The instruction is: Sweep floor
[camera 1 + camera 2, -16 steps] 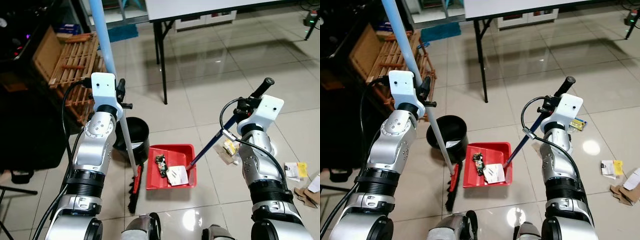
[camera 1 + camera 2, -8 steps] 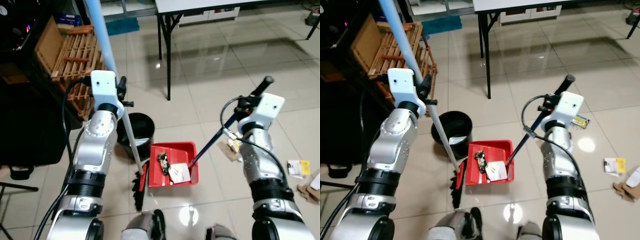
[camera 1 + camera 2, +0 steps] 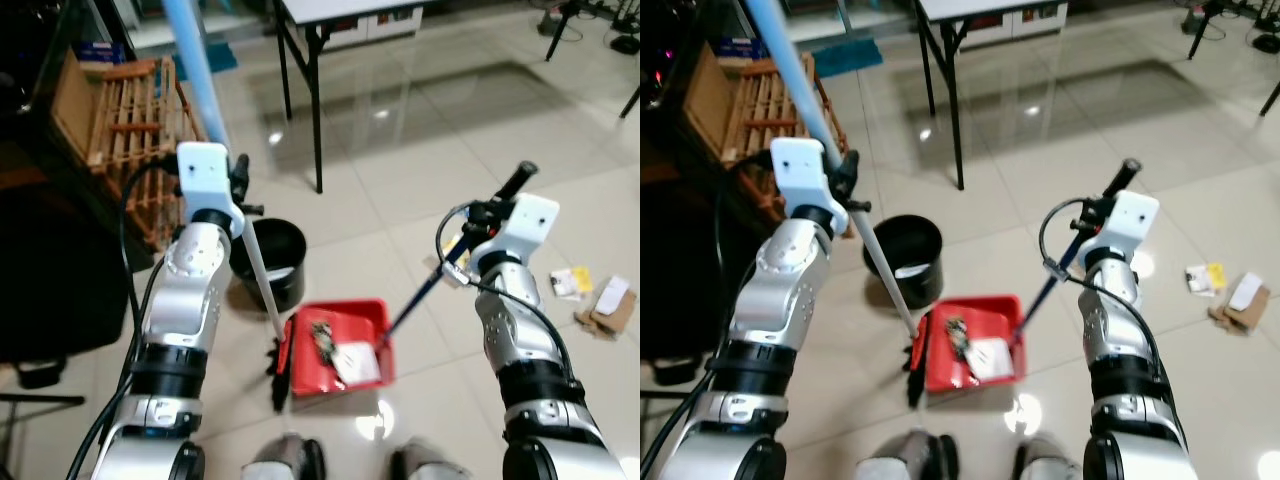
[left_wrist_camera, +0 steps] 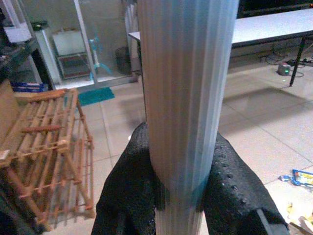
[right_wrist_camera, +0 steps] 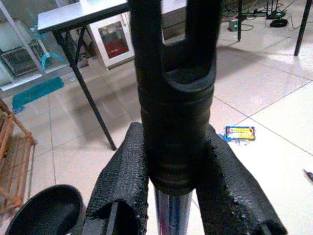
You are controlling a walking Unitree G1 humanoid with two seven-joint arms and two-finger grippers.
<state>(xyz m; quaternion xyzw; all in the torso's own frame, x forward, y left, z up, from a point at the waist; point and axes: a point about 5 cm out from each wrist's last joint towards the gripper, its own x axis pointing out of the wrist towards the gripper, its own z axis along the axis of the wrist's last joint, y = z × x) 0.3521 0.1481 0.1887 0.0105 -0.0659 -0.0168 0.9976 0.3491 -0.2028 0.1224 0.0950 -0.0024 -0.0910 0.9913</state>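
- Glossy pale tiles make up the floor [image 3: 400, 180]; a dark-legged bench [image 3: 300, 90] stands beyond the red dustpan, and a wooden crate rack [image 3: 110, 110] lies beyond it on the robot's left.
- Beside the dustpan's far left corner sits a black bucket [image 3: 268, 262].
- Long and pale blue, the broom [image 3: 255, 265] slants down from high on the left to its dark bristle head, which touches the floor at the dustpan's left edge.
- Flat on the tiles just ahead of the robot's feet, the red dustpan [image 3: 335, 345] already holds paper and small debris; its dark handle [image 3: 440, 270] rises up and to the right.
- Loose scraps [image 3: 590, 295] lie on the floor well to the right of the dustpan, nearer the right arm; reaching them probably means shifting both tools that way.
- The left hand [image 4: 178, 191] is closed around the broom shaft, black fingers [image 4: 127, 191] pressed on both sides.
- The right hand [image 5: 173, 191] is clamped on the dustpan handle at the lower end of its black grip, fingers tight against it.
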